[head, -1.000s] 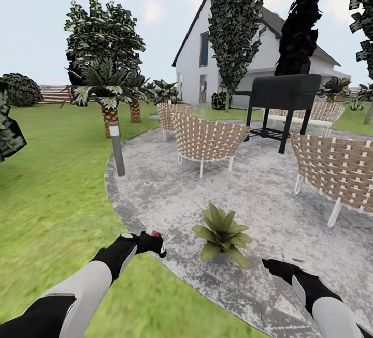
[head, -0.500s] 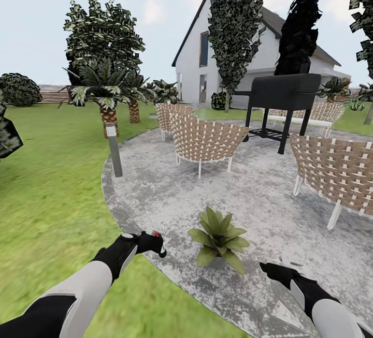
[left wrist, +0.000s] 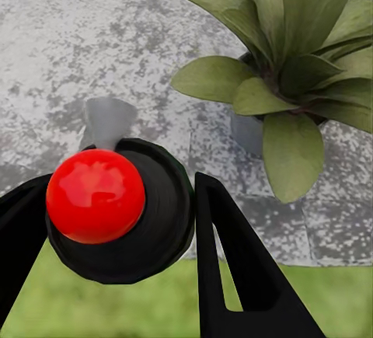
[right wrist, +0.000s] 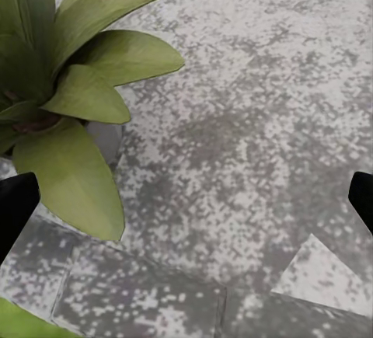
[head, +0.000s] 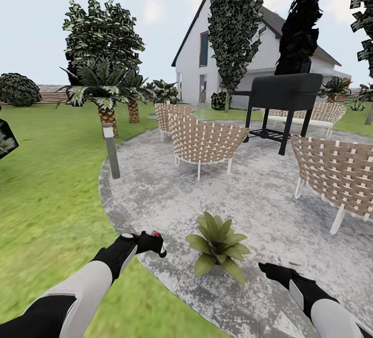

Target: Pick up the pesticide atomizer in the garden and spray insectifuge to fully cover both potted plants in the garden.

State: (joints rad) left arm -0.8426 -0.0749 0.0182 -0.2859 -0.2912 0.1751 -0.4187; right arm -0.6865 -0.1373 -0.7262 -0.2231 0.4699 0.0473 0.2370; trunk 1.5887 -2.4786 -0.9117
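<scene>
— Where is the pesticide atomizer (left wrist: pixel 116 210) sitting?
— Your left gripper (head: pixel 154 242) is pinching it between both fingers, red dot facing you.
— And the potted plant (head: pixel 217 239)?
— It is standing on the patio (head: pixel 171 198), just beyond that nozzle. Your right gripper (head: pixel 269 269) is hanging spread beside it.

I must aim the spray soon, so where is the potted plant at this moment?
In the head view the potted plant stands on the grey patio near its edge, between both grippers, just right of the pesticide atomizer in the left gripper.
</scene>
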